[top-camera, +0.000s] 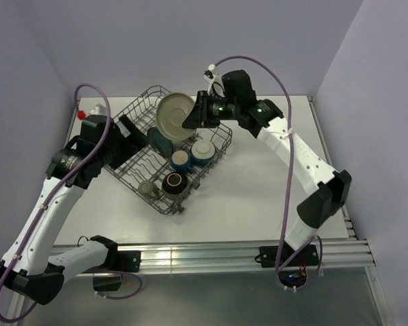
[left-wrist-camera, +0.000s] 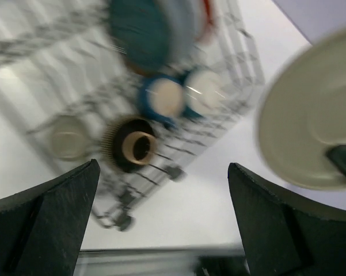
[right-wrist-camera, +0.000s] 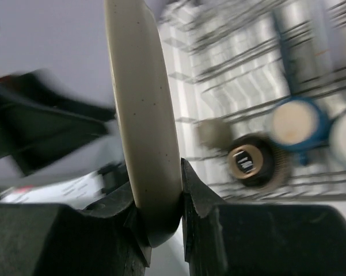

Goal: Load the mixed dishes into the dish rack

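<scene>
The grey wire dish rack lies slantwise at the table's middle left. My right gripper is shut on the rim of a beige plate, which it holds on edge above the rack's far end. In the right wrist view the beige plate stands edge-on, pinched between the jaws of the right gripper. My left gripper hovers at the rack's left side, open and empty; its fingers stand wide apart. In the rack are a teal plate, two blue cups, a dark bowl and a small beige cup.
The rack's small wheels sit near the front table edge. A small red part sits on my left arm, at the end of its cable. Walls close in at the back and both sides. Bare tabletop extends right of the rack.
</scene>
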{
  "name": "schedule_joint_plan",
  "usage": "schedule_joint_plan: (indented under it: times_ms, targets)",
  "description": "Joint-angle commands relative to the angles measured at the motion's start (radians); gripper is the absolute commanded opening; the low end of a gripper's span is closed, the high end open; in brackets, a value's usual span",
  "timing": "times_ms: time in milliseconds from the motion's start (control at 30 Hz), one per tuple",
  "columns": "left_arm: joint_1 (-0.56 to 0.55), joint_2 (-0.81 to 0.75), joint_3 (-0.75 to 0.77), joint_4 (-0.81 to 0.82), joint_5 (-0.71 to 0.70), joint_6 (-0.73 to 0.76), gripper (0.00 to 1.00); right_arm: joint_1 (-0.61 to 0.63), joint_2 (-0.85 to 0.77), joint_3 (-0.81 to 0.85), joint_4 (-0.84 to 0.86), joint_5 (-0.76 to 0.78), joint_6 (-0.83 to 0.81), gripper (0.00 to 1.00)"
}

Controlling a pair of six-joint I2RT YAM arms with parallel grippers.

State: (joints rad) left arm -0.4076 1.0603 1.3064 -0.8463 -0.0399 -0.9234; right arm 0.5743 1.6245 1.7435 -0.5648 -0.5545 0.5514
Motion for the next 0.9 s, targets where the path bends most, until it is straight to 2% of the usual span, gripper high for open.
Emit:
schedule_joint_plan:
  times_ms: [0, 67, 167, 300, 533, 867]
  targets:
    - [0.012, 0.003, 0.094, -0.373, -0.491, -0.098, 0.99, 0.061, 0.111, 0.184, -0.150, 0.278, -0.198, 0.00]
    - [0.012, 0.001, 0.094, -0.408, -0.509, -0.103, 0.99, 0.129, 0.167, 0.289, -0.200, 0.417, -0.272, 0.00]
    - [0.013, -0.026, 0.042, -0.387, -0.457, -0.106, 0.99, 0.194, 0.279, 0.388, -0.233, 0.587, -0.346, 0.00]
    - [0.013, -0.062, -0.004, -0.350, -0.390, -0.080, 0.97, 0.254, 0.372, 0.478, -0.251, 0.639, -0.381, 0.00]
    - [0.013, -0.103, 0.001, -0.369, -0.388, -0.063, 0.95, 0.315, 0.508, 0.518, -0.236, 0.689, -0.439, 0.00]
    - [0.013, -0.155, -0.035, -0.399, -0.357, -0.049, 0.93, 0.340, 0.658, 0.602, -0.222, 0.743, -0.489, 0.00]
